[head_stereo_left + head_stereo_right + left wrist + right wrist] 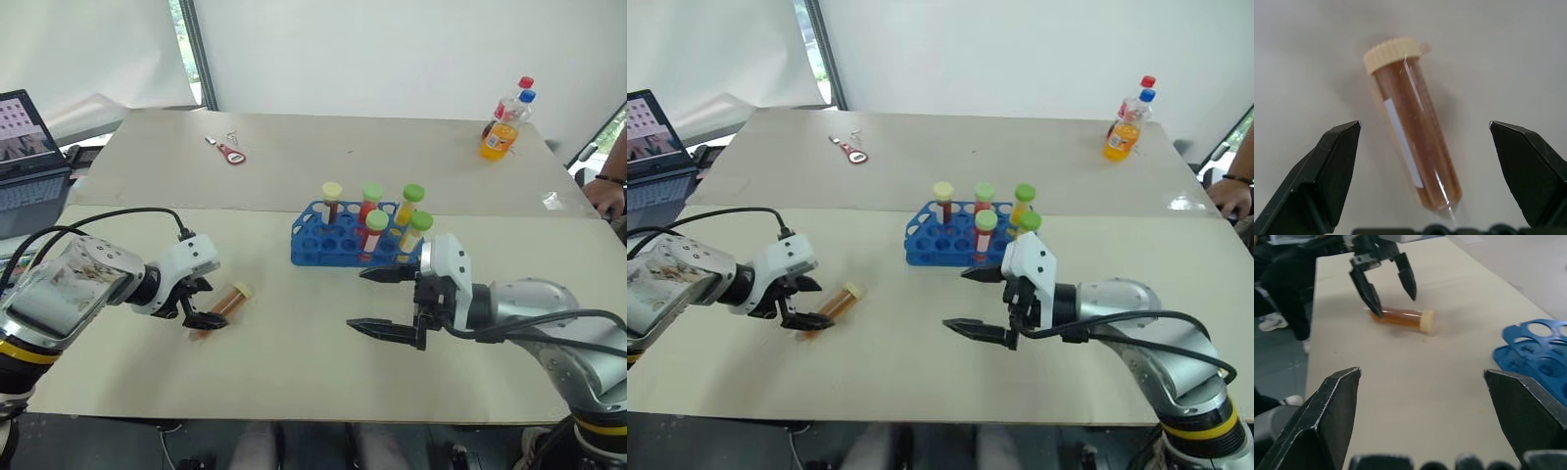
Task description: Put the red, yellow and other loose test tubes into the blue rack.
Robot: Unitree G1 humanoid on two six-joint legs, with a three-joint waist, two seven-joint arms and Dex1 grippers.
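Left gripper [201, 304]: fingers spread wide and holding nothing, tips angled down at the table [294, 362] over the near end of the loose tube.
Loose tube [231, 299]: amber-brown liquid, cream cap, lying on its side on the table left of the rack; cap end points toward the rack, tapered end toward the left gripper.
Tube against left gripper: in the left wrist view the tube [1413, 127] lies between the two black fingers [1322, 181], tilted across the gap, with bare table on either side; in the right wrist view one fingertip stands right at the tube's tapered end, though contact cannot be made out.
Right gripper [384, 301]: released, jaws wide apart and empty, pointing leftward across the table just in front of the rack's near right corner.
Tube against right gripper: well apart, out ahead of the right fingers, seen beyond them in the right wrist view [1403, 318].
Blue rack [323, 245]: on the table between the two arms; five capped tubes stand upright in it, one with a cream cap [332, 192] and four with green caps [413, 194], holding red or yellow liquid.
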